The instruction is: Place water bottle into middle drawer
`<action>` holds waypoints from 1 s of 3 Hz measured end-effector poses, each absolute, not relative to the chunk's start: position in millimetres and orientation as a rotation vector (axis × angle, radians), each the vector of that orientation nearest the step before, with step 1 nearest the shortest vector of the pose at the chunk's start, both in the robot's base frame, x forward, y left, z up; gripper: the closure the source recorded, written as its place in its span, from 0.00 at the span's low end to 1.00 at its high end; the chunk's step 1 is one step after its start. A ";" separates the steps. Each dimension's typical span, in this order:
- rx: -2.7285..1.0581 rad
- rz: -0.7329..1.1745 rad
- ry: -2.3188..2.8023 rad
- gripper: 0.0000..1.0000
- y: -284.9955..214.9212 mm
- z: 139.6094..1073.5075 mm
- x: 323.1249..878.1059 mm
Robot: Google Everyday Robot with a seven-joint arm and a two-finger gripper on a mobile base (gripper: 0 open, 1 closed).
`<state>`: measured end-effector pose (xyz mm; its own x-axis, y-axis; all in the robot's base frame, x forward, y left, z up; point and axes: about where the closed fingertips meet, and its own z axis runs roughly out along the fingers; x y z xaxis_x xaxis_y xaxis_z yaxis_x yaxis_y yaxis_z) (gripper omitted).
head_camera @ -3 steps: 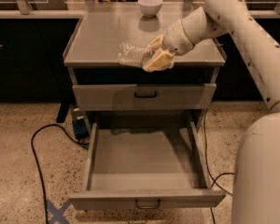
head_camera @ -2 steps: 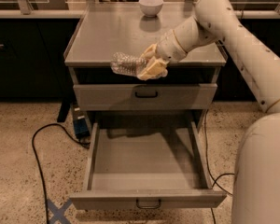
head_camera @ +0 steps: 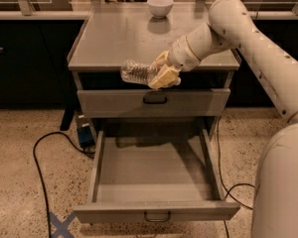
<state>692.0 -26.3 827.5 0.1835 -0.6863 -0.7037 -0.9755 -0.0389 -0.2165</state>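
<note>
The water bottle (head_camera: 135, 72) is clear crinkled plastic and lies sideways in the air, its free end pointing left. My gripper (head_camera: 162, 73) is shut on its right end. It holds the bottle just in front of the cabinet's front top edge, above the closed upper drawer (head_camera: 114, 104). The middle drawer (head_camera: 154, 170) is pulled wide open below, grey, with nothing in it and a small dark handle on its front (head_camera: 156, 216). The bottle hangs above the drawer's back part.
A white round bowl (head_camera: 160, 6) stands at the back of the grey cabinet top (head_camera: 119, 38). My white arm (head_camera: 248, 38) reaches in from the right. A black cable (head_camera: 44, 157) and a blue tape cross (head_camera: 59, 225) lie on the speckled floor at left.
My gripper has carried the bottle down and forward, from over the cabinet top to just in front of its front edge. The drawer has not moved.
</note>
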 end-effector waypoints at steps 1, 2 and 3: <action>-1.762 0.552 1.622 1.00 -43.9 805.0 666.2; -1.723 0.568 1.724 1.00 -67.9 767.8 624.4; -1.707 0.602 1.847 1.00 -81.5 713.8 580.3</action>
<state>580.3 -81.5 713.8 -0.0438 -0.7496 -0.6604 -0.9948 0.0938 -0.0405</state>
